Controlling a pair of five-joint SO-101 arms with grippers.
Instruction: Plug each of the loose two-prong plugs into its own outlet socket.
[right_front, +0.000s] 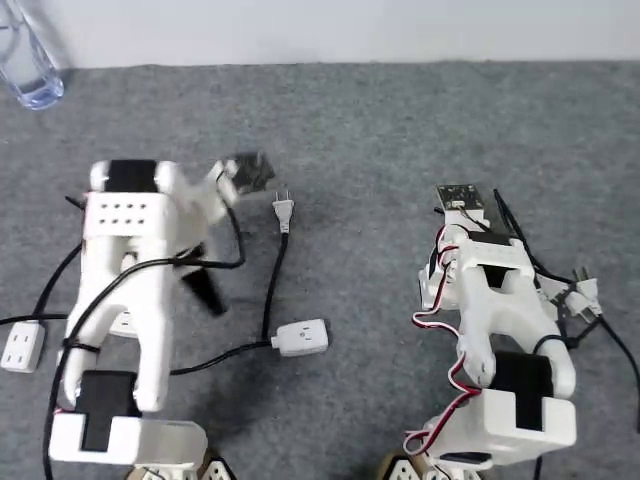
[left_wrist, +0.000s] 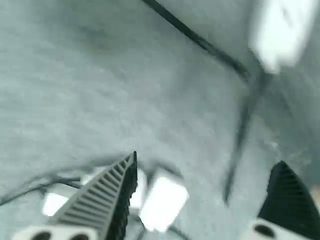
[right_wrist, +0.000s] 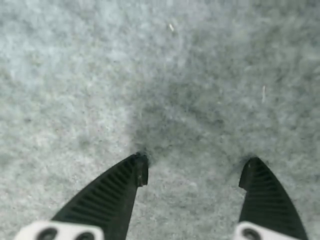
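Far left of the high view: a white outlet socket (right_front: 22, 347) lies flat on the grey carpet (right_front: 380, 130), slots up, nothing in it. Just to its right stands the left arm (right_front: 125, 260), wrist bent toward frame centre. Its wrist view shows the left gripper (left_wrist: 206, 162) with jaws spread wide and holding nothing. A black cord (left_wrist: 200, 42) crosses the carpet beyond them, and pale shapes lie under them that I cannot identify. Right of that arm, upper centre-left, is a loose two-prong plug (right_front: 283, 210), prongs pointing to the top of the frame. Its cord (right_front: 272, 290) runs down toward a second outlet socket (right_front: 300, 338) at lower centre, also unoccupied. Plug and socket are well apart. Further right is the right arm (right_front: 500, 300). The right gripper (right_wrist: 197, 161) is likewise released, jaws apart over bare carpet, gripping nothing. At the far right edge, just beside that arm, lies a second plug (right_front: 583, 290) on its own black lead. Judgement: no plug is seated yet, and the step in hand looks like the left arm's approach to the centre plug. Next move calls for lowering the spread jaws over the plug body, closing on its sides with the prongs left free, then carrying it to a socket and squaring the prongs with the slots before pressing in.
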